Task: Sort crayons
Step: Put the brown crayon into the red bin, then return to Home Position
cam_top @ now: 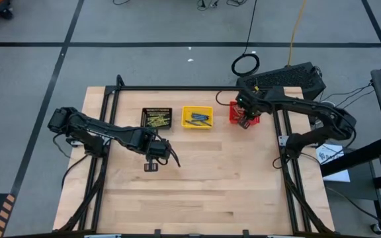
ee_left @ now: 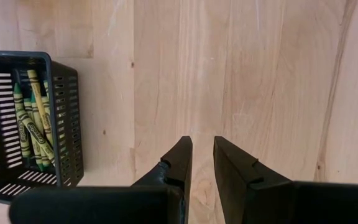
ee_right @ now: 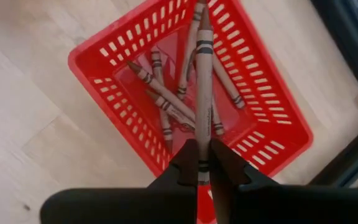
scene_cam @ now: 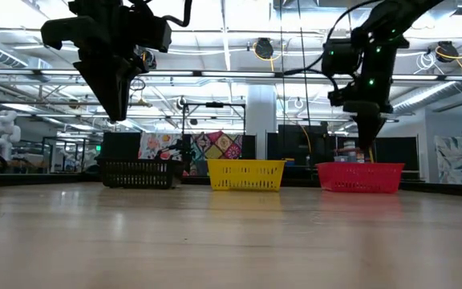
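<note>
Wooden table (cam_top: 204, 178): right tool (ee_right: 204, 163) pinching brownish-red crayon (ee_right: 202, 93) over red basket (ee_right: 272, 93); left tool (ee_left: 202, 158) parted, empty.

Three mesh baskets in a row at the table's (scene_cam: 231, 241) far edge: black basket (scene_cam: 138, 172), yellow basket (scene_cam: 245, 174), red basket (scene_cam: 359, 177). Left gripper (scene_cam: 117, 108) hanging high above the table in front of the black one. Right gripper (scene_cam: 368, 143) reaching down just over the red one (fingers shut on a crayon).
</note>
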`<state>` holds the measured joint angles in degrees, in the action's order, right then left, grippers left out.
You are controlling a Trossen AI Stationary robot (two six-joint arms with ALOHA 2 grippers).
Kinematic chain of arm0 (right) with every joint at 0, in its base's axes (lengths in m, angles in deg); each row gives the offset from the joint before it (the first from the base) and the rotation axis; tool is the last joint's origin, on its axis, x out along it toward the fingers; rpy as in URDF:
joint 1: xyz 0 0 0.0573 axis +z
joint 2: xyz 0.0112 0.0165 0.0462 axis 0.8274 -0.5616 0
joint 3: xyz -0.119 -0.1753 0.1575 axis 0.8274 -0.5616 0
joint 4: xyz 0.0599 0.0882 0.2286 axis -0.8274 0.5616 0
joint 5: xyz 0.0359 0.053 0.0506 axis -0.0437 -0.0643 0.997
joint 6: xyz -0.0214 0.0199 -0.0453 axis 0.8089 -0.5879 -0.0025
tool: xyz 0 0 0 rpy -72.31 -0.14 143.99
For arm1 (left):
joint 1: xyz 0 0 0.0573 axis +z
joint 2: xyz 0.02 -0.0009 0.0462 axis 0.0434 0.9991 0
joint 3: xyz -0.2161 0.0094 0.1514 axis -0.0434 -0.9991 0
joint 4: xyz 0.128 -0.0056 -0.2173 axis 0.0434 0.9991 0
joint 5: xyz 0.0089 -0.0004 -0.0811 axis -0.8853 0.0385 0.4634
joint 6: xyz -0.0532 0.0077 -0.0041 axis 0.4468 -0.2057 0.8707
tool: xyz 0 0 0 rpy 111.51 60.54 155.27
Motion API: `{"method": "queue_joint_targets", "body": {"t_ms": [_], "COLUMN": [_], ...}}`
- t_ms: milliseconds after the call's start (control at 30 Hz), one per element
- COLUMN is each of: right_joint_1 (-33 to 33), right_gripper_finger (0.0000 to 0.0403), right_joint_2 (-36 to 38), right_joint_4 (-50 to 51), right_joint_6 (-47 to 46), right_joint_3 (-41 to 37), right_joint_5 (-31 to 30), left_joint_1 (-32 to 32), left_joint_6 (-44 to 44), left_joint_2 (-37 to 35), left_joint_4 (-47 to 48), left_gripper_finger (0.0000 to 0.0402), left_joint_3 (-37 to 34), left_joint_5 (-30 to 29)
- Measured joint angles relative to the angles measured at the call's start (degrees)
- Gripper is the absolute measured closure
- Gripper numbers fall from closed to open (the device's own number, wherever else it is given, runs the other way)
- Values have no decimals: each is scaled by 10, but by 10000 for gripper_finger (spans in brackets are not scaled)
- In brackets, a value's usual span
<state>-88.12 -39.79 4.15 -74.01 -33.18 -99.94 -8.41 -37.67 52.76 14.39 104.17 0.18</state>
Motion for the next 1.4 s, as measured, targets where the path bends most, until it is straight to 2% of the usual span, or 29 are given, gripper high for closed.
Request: {"method": "queue_joint_targets", "body": {"t_ms": [267, 500, 833, 1133, 1400], "right_joint_1": [0, 0, 0, 16, 43], "right_gripper_finger": [402, 372, 322, 312, 312], "right_joint_2": [-46, -68, -71, -65, -7], "right_joint_4": [-24, -25, -25, -27, -32], "right_joint_6": [13, 10, -7, -34, -38], "right_joint_3": [0, 0, 0, 0, 0], "right_joint_5": [0, -4, -4, 3, 123], "left_joint_1": [0, 0, 0, 0, -13], "left_joint_6": [-1, -1, -1, -7, -11], "left_joint_2": [0, 0, 0, 0, -27], "left_joint_4": [0, -2, -4, -15, -42], "left_gripper_finger": [343, 343, 343, 343, 343], "left_joint_3": [0, 0, 0, 0, 0], "left_joint_5": [0, 0, 0, -3, -11]}}
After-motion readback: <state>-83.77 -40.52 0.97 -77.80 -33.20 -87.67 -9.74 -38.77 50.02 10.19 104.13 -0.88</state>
